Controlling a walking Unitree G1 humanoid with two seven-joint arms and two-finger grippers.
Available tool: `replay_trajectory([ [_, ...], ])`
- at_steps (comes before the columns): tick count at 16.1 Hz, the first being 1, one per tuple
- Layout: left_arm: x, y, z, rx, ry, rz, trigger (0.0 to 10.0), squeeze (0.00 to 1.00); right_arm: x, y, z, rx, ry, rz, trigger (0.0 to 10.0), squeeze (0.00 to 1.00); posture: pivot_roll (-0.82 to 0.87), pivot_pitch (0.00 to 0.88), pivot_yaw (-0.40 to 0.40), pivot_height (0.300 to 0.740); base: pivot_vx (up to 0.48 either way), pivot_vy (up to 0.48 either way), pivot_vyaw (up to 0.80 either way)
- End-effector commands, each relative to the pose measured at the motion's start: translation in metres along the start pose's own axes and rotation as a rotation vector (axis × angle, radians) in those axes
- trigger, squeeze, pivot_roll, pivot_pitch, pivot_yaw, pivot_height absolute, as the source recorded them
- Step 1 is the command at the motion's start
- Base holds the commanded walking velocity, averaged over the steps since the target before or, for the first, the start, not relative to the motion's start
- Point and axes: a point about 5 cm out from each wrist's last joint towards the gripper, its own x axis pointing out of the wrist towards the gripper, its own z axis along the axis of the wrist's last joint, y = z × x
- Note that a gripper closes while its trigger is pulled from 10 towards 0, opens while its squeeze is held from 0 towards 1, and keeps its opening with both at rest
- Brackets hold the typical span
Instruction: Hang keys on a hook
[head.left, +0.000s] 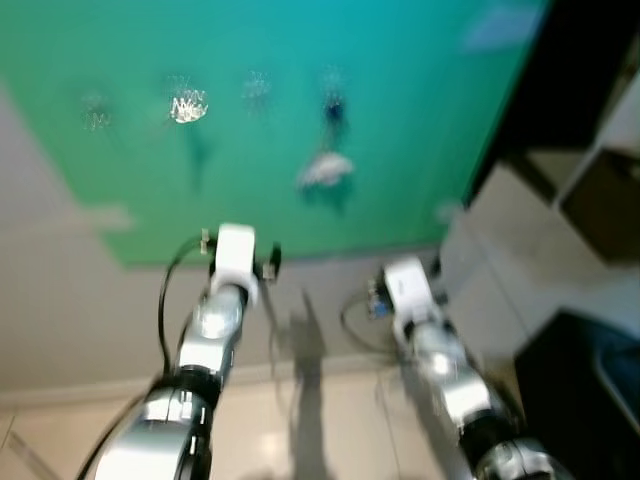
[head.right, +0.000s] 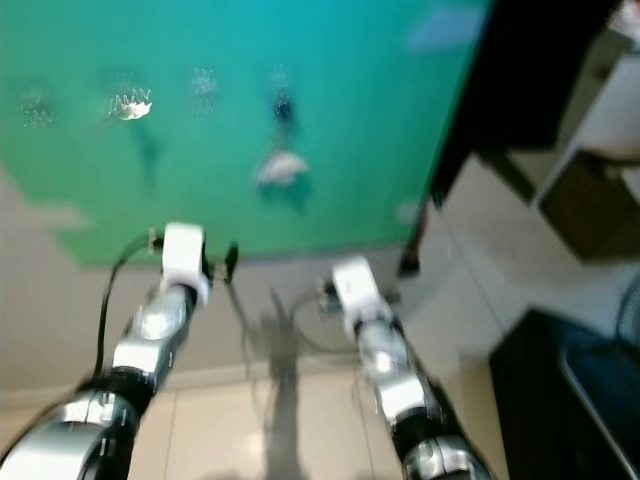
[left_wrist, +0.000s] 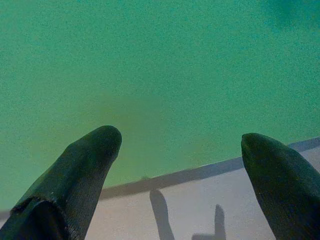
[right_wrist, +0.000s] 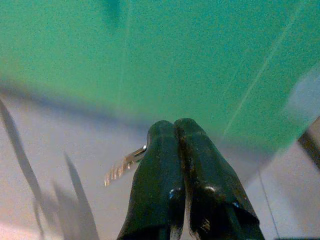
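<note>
Left eye view, blurred: a green board (head.left: 280, 110) is fixed on a pale wall (head.left: 60, 300). A row of 4 small hooks (head.left: 256, 88) sits near its top, too blurred to make out their shape. 1 shiny item (head.left: 187, 106) is at the second hook from the left, and a pale bunch (head.left: 325, 170) hangs below the rightmost hook on a dark strap. Both silver arms reach up toward the board's lower edge. The left arm (head.left: 215, 330) ends in a white wrist block, the right arm (head.left: 435, 350) likewise. Dark furniture (head.left: 580, 380) stands on the right.

Right eye view: same scene. Pale floor tiles (head.right: 300, 420) lie under the arms.

Left wrist view: the left gripper (left_wrist: 181, 142) is spread wide with nothing between its 2 black fingers (left_wrist: 85, 175). It points at the green board just above the board's lower edge.

Right wrist view: the right gripper (right_wrist: 174, 131) is pressed closed, fingertips touching. A silver key (right_wrist: 123, 166) sticks out sideways from between the fingers, its toothed blade showing against the pale wall. The key is still below the board, well apart from the hooks.
</note>
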Motion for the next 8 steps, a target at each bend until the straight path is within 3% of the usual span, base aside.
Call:
replay_trajectory([
  [1, 0.0, -0.01, 0.0, -0.004, -0.003, -0.027, 10.0, 0.0, 0.003, -0.007, 0.016, -0.003, -0.065, 0.011, 10.0, 0.0, -0.09, 0.0, 0.026, 0.74, 0.0, 0.0, 0.0],
  [3, -0.001, -0.009, -0.001, -0.007, -0.003, -0.025, 10.0, 0.0, 0.001, 0.01, 0.041, 0.051, -0.16, 0.186, 10.0, 0.0, -0.09, 0.0, 0.024, 0.74, 0.0, 0.0, 0.0],
  [4, -0.001, -0.01, 0.001, -0.018, -0.012, -0.03, 10.0, 0.0, -0.005, 0.017, 0.065, 0.07, -0.242, 0.294, 10.0, 0.0, -0.09, 0.0, 0.02, 0.74, 0.0, 0.0, 0.0],
  [7, 0.0, -0.011, 0.001, -0.022, -0.01, -0.031, 10.0, 0.0, -0.006, 0.008, 0.08, 0.088, -0.269, 0.308, 10.0, 0.0, -0.09, 0.0, 0.018, 0.74, 0.0, 0.0, 0.0],
  [8, 0.0, -0.012, 0.001, -0.021, -0.008, -0.03, 10.0, 0.0, 0.001, -0.005, 0.076, 0.071, -0.227, 0.241, 10.0, 0.0, -0.09, 0.0, 0.017, 0.74, 0.0, 0.0, 0.0],
])
